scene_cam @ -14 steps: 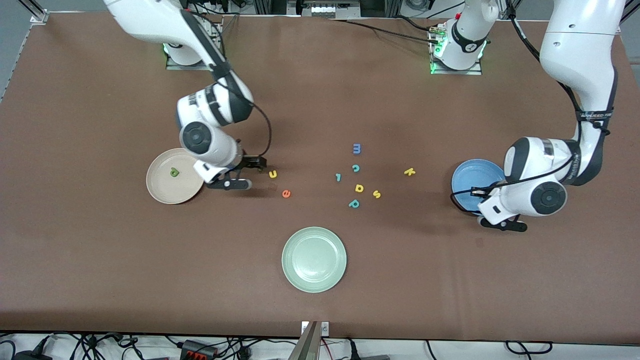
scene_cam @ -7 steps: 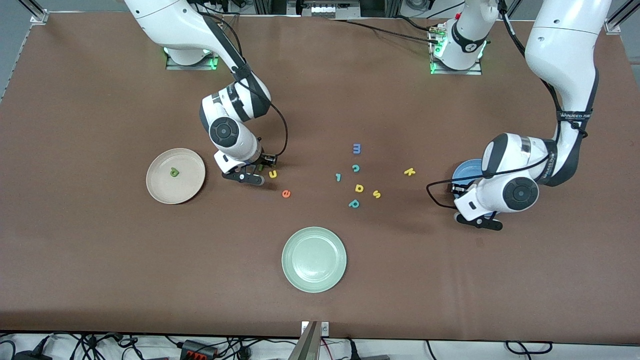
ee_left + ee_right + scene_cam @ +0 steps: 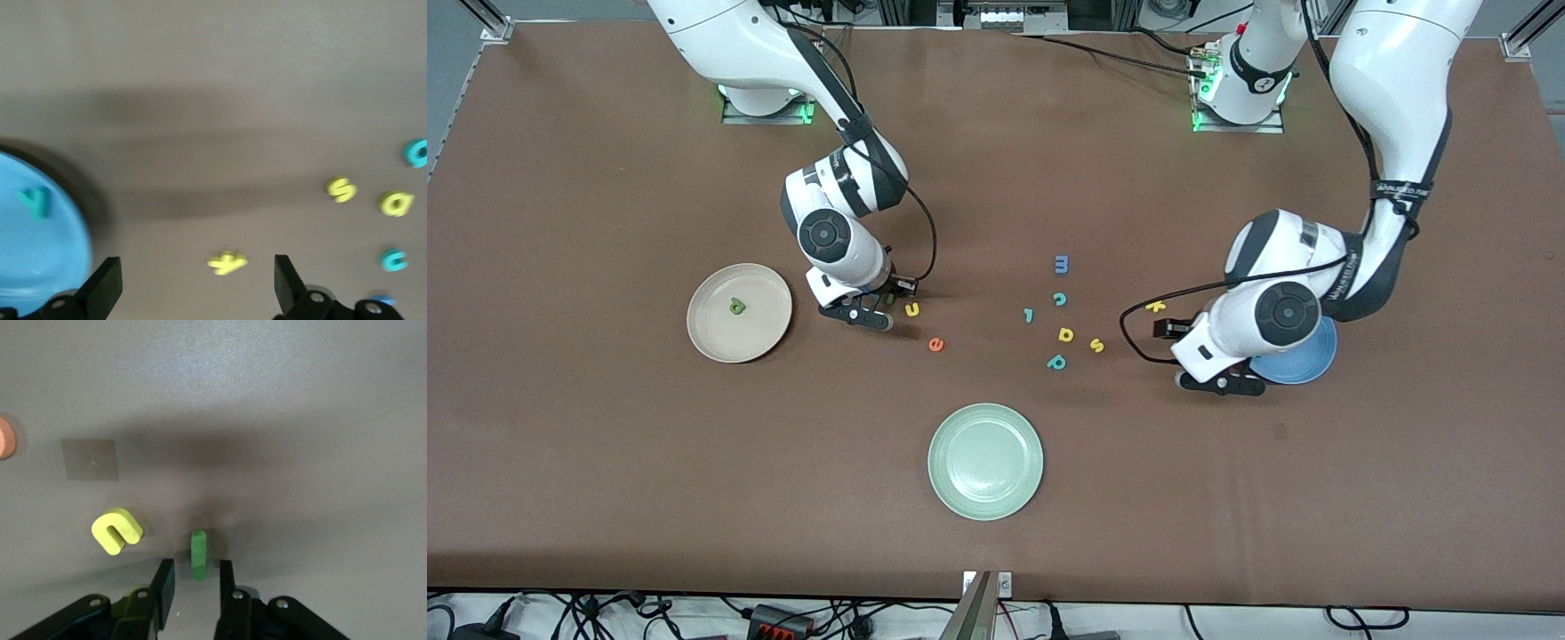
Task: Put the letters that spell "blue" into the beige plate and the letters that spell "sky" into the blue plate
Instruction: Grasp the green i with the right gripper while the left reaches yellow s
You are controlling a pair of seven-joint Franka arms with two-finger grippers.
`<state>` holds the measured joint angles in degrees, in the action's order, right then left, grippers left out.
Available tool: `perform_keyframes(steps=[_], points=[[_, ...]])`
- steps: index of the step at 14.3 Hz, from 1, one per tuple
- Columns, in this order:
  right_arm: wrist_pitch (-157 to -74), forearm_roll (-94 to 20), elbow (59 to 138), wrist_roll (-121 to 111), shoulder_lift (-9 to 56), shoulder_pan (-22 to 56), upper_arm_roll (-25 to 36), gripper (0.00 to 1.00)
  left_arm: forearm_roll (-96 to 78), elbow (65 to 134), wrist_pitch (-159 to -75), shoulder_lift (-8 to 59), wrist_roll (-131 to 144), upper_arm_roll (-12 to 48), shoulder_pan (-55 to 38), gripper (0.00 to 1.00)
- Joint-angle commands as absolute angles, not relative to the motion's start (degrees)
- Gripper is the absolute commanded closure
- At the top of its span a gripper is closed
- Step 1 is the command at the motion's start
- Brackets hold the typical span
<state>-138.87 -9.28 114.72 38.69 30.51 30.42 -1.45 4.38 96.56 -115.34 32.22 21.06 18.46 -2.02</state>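
Note:
The beige plate (image 3: 704,336) holds the green b (image 3: 736,307). My right gripper (image 3: 860,317) (image 3: 195,569) is low on the table beside the yellow u (image 3: 911,309) (image 3: 117,531), open narrowly with the thin green l (image 3: 890,299) (image 3: 198,555) between its fingertips, gaps showing on both sides. The orange e (image 3: 935,344) lies nearer the camera. My left gripper (image 3: 1218,382) (image 3: 197,270) hangs wide open and empty over the table by the yellow k (image 3: 1155,306) (image 3: 227,263). The blue plate (image 3: 1307,364) (image 3: 53,260), partly under the left arm, holds the teal y (image 3: 35,202). The yellow s (image 3: 1096,346) (image 3: 341,189) lies mid-table.
Other letters lie mid-table: blue m (image 3: 1062,264), teal c (image 3: 1059,299), yellow a (image 3: 1065,334), teal p (image 3: 1056,362) and a small teal stroke (image 3: 1029,315). A pale green plate (image 3: 985,460) sits nearer the camera.
My left gripper opened and swung from over the blue plate toward the k, leaving the y in the plate. My right gripper moved down to the l and its fingers narrowed.

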Motion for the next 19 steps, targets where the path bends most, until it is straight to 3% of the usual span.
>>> perform_keyframes(steps=[1,4,8,11,15,19], points=[[-139.0,-10.1,114.4,39.3,31.0,30.4,-1.4,0.67,3.2,96.0,-118.5,34.6,27.9,18.8,-4.6,0.00],[-139.1,-10.1,114.1,39.4,31.5,30.3,-1.4,0.71,-0.5,93.8,-119.0,37.9,31.1,18.6,-3.9,0.00],[-139.0,-10.0,113.8,38.6,31.5,30.1,-1.3,0.98,-2.5,92.8,-117.7,38.1,40.7,18.8,-4.7,0.00],[-138.3,-10.0,113.0,36.7,29.1,29.2,-0.6,1.00,-2.1,92.7,-118.4,39.5,41.2,18.6,-3.9,0.00],[-127.7,-9.7,113.6,28.4,23.7,20.9,-0.5,1.00,-1.9,92.7,-118.4,39.1,44.7,18.6,-4.5,0.00],[-124.7,-9.0,118.0,17.3,21.4,14.3,0.5,1.00,-1.8,91.1,-119.3,40.4,47.4,17.8,-5.5,0.00]])
